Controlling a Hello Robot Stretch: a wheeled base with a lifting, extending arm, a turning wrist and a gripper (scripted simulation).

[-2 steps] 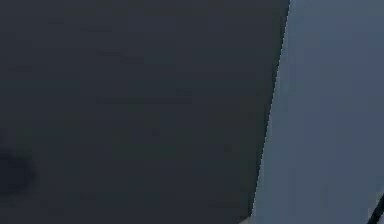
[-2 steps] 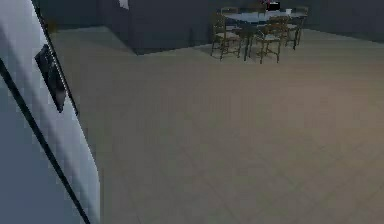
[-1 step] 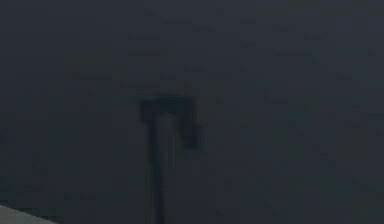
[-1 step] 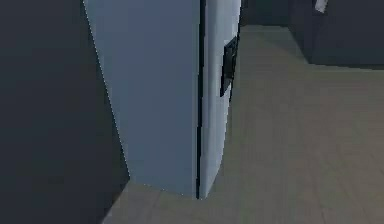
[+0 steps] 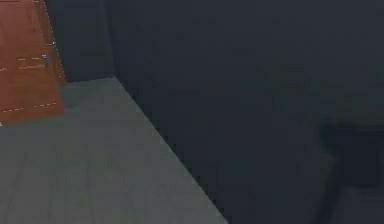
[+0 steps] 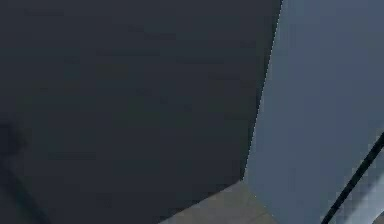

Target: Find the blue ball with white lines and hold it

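The gripper's state cannot be told, nor where the blue ball lies. In the forward view a dark wall (image 5: 250, 90) runs from 12 to 5 o'clock, a reddish-brown door (image 5: 28, 65) stands at 10 o'clock, and grey floor (image 5: 90, 160) lies at 8 o'clock. In the arm side view the dark wall meets a paler wall (image 6: 325, 100) at 3 o'clock.
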